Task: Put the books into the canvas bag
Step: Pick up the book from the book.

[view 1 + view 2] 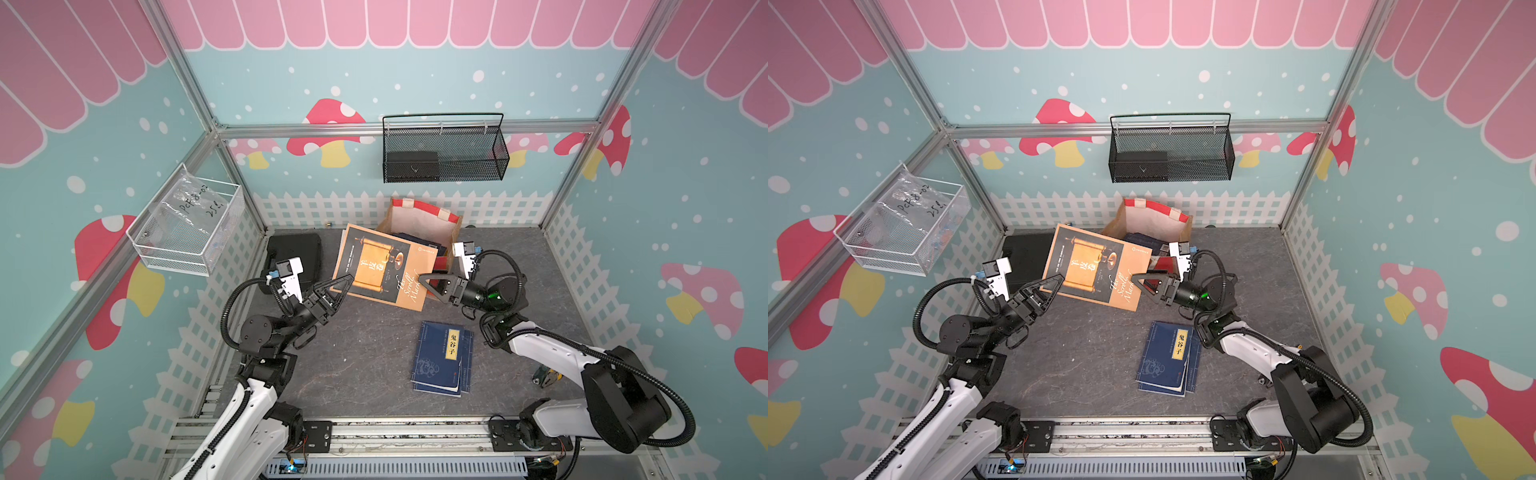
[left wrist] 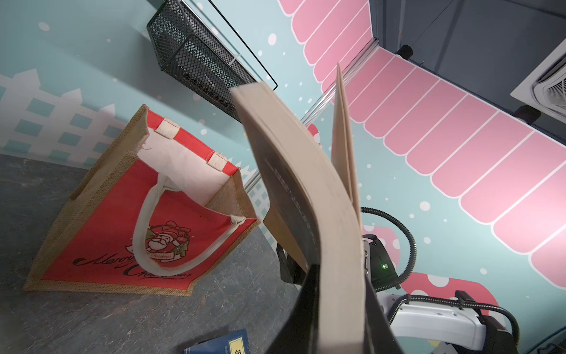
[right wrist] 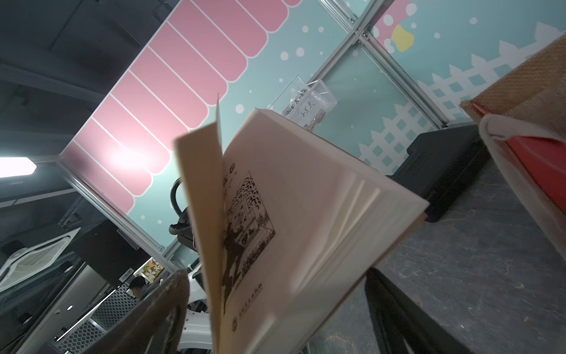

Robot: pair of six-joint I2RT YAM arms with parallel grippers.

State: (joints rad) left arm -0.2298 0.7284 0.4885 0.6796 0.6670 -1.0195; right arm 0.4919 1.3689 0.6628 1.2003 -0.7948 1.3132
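The left hand (image 1: 348, 280) is clenched on the near-left edge of the scroll book (image 1: 384, 262), holding it tilted above the tabletop (image 1: 353, 365), just before the canvas bag (image 1: 417, 222) at the far edge. The right hand (image 1: 423, 278) straddles the opposite edge with its fingers spread. A blue book (image 1: 442, 357) lies flat nearer the right.

The canvas bag (image 2: 101, 233) has coarse woven jute sides, matt red cloth panels and white cloth lining and handles. The black-and-tan book (image 1: 384, 268) has a smooth, slightly glossy paper cover and matt cream pages; the dark blue book (image 1: 442, 357) looks matt. The table (image 1: 353, 365) is grey, stone-like and matt. The black basket (image 1: 469, 162) and the white basket (image 1: 183, 249) are metal mesh, the latter holding a glossy clear plastic bag (image 1: 195, 203). The black case (image 1: 295, 249) is matt plastic.
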